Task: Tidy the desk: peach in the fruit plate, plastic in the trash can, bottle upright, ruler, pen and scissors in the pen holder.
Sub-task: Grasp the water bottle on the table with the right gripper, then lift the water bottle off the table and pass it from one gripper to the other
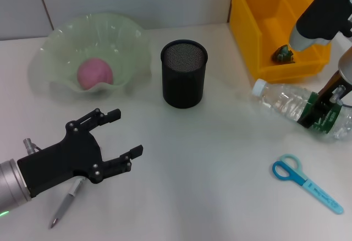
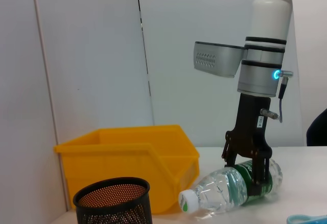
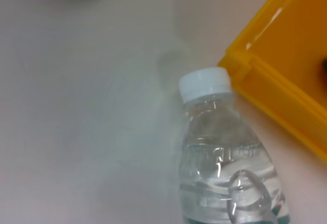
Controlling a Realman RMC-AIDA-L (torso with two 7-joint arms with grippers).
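From the head view we saw the bottle (image 1: 294, 104) lying on its side on the table (image 1: 220, 158), cap toward the mesh holder (image 1: 184, 73), just in front of the yellow bin (image 1: 258, 26) where a small greenish scrap (image 1: 283, 54) lay. The right gripper (image 1: 322, 109) straddled the bottle at its green label, a finger on each side. The peach (image 1: 94, 72) sat in the green plate (image 1: 129, 43) at the far left, and the scissors (image 1: 305, 181) lay flat near the front right, well apart from the holder. The left gripper (image 1: 125, 133) hovered low at the front left with its fingers spread wide and nothing between them, and the pen (image 1: 66, 205) lay on the table partly beneath that arm. From the left wrist we saw the right gripper (image 2: 249, 170) come straight down over the bottle (image 2: 230, 185), its dark fingers clamped around the labelled part, the bottle lying on its side, beside the bin (image 2: 133, 155) and behind the holder (image 2: 113, 199). From the right wrist we saw the bottle (image 3: 225, 147), its white cap just beside the bin's (image 3: 286, 81) corner, without touching it as far as we could tell
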